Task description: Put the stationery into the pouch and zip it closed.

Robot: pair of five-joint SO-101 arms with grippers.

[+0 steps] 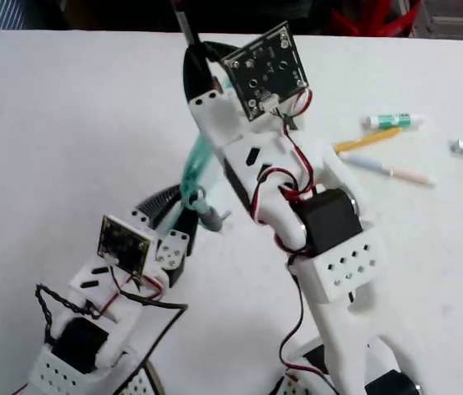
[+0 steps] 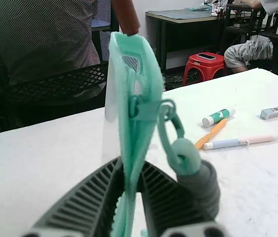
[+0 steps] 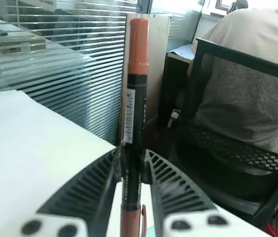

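We find the left jaws clenched on the lower edge of the mint-green pouch (image 2: pixel 129 74), holding it upright over the table (image 2: pixel 40 163) with its zip pull (image 2: pixel 182 150) hanging at the side. Just beyond, the right jaws grasp a brown-capped marker (image 3: pixel 138 64), one end of it at the pouch's top edge; we cannot tell whether it is inside. Farther across the table lie an orange pencil (image 2: pixel 212 133), a pastel pen (image 2: pixel 240 142), a glue stick (image 2: pixel 218 117) and, apart from these, a small eraser-like block (image 2: pixel 274 112).
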